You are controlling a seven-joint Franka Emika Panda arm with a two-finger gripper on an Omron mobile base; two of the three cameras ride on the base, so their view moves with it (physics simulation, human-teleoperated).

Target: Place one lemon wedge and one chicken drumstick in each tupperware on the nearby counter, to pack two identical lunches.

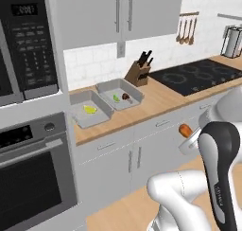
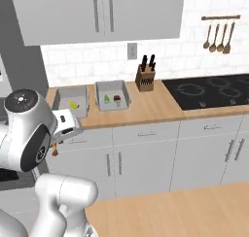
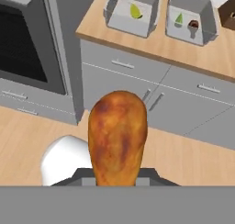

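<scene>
Golden-brown chicken drumstick (image 3: 117, 138) sits pinched in the gripper (image 3: 117, 182), out in front of the counter (image 1: 156, 104). It looks destined for the left tupperware (image 1: 81, 117), which has a lemon wedge (image 1: 90, 110) but no drumstick.

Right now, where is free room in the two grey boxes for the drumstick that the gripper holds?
The left light-grey box holds one yellow lemon wedge; its floor beside the wedge is bare. The right light-grey box is fuller: green wedge and dark drumstick. Bare wooden counter lies before the knife block.
</scene>
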